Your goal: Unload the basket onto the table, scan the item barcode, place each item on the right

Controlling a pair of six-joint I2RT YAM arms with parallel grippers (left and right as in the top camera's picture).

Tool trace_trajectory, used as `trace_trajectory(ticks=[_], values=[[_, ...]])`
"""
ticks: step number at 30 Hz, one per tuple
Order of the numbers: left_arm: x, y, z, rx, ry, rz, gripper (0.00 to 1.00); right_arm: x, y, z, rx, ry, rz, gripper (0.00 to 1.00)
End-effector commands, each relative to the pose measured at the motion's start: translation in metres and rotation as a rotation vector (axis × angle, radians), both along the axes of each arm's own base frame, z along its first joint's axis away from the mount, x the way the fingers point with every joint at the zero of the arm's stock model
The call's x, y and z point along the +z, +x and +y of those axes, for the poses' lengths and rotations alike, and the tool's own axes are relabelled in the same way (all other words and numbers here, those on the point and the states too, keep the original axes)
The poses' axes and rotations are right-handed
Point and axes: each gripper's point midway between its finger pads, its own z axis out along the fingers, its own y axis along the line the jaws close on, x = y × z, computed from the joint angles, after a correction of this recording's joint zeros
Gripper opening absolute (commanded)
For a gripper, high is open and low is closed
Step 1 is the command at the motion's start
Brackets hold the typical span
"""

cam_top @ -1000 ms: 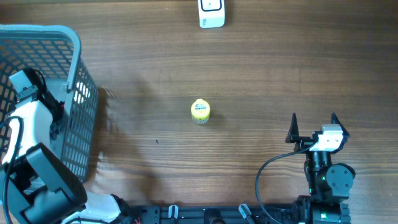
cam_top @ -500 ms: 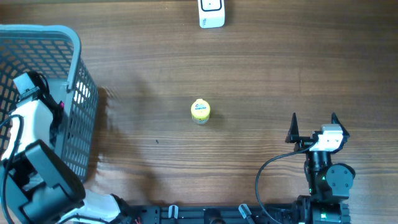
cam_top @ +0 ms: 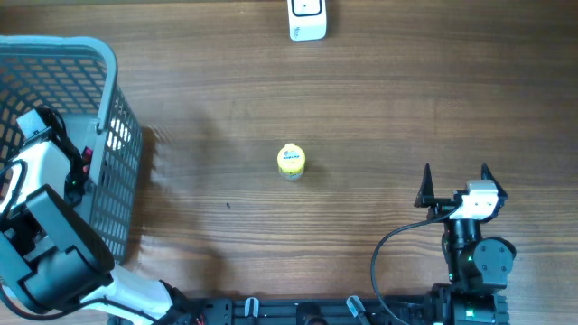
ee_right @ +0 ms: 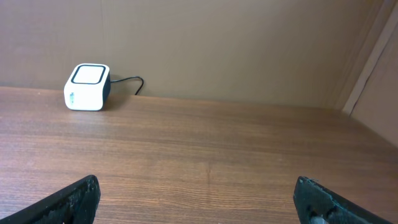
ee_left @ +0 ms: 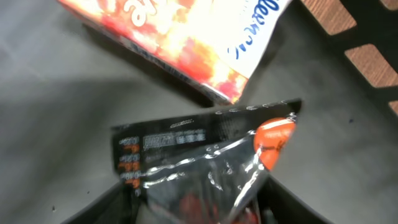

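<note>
My left arm (cam_top: 41, 167) reaches down into the grey mesh basket (cam_top: 110, 68). In the left wrist view a black foil packet (ee_left: 205, 149) with an orange corner and small printed text lies crumpled between my left gripper's (ee_left: 193, 208) fingers (ee_left: 102, 210), which are still closing on it. The white scanner (cam_top: 307, 20) stands at the table's far edge and also shows in the right wrist view as a white box (ee_right: 87, 87) with a cable. My right gripper (cam_top: 454, 173) rests open at the front right, its fingers (ee_right: 78, 199) wide apart with nothing between them.
An orange-and-white box lies in the basket just beyond the black packet. A small yellow-topped bottle (cam_top: 291, 162) stands mid-table. Bare wood lies between it and the scanner.
My left wrist has shifted a little toward the table's front inside the basket. The right arm, the bottle and the scanner have not moved.
</note>
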Motion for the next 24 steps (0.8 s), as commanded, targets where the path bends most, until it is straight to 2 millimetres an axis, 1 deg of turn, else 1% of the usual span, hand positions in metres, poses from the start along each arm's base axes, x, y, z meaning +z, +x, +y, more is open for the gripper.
trace_trajectory(ticks=[1, 2, 3, 4, 6, 7, 8, 12, 14, 15, 16, 19, 24], values=[[-0.036, -0.012, -0.017, 0.014, -0.108, 0.043, 0.45, 0.0, 0.0, 0.002, 0.01, 0.016, 0.0, 1.0], [-0.037, -0.012, -0.018, 0.013, -0.115, 0.042, 0.46, 0.0, 0.0, 0.002, 0.01, 0.015, 0.0, 1.0], [-0.037, -0.011, -0.019, 0.012, -0.122, 0.038, 0.5, 0.0, 0.0, 0.002, 0.01, 0.015, 0.0, 1.0], [-0.038, -0.01, -0.021, 0.011, -0.131, 0.033, 0.61, 0.0, 0.0, 0.002, 0.01, 0.015, 0.0, 1.0], [-0.038, -0.009, -0.022, 0.009, -0.142, 0.026, 0.73, 0.0, 0.0, 0.002, 0.01, 0.015, 0.0, 1.0], [-0.039, -0.008, -0.024, 0.007, -0.15, 0.021, 0.79, 0.0, 0.0, 0.002, 0.01, 0.015, 0.0, 1.0], [-0.039, -0.007, -0.025, 0.006, -0.156, 0.015, 0.81, 0.0, 0.0, 0.002, 0.01, 0.016, 0.0, 1.0], [-0.04, -0.005, -0.027, 0.004, -0.171, 0.004, 0.8, 0.0, 0.0, 0.002, 0.01, 0.015, 0.0, 1.0], [-0.04, -0.005, -0.028, 0.001, -0.173, 0.006, 0.73, 0.0, 0.0, 0.002, 0.01, 0.015, 0.0, 1.0], [-0.04, -0.006, -0.029, -0.003, -0.18, 0.013, 0.72, 0.0, 0.0, 0.002, 0.01, 0.016, 0.0, 1.0], [-0.041, -0.007, -0.031, -0.009, -0.189, 0.019, 0.72, 0.0, 0.0, 0.002, 0.01, 0.016, 0.0, 1.0], [-0.042, -0.003, -0.034, -0.11, -0.214, 0.031, 0.71, 0.0, 0.0, 0.002, 0.01, 0.015, 0.0, 1.0], [-0.043, -0.001, -0.035, -0.228, -0.222, 0.062, 0.73, 0.0, 0.0, 0.002, 0.01, 0.015, 0.0, 1.0]])
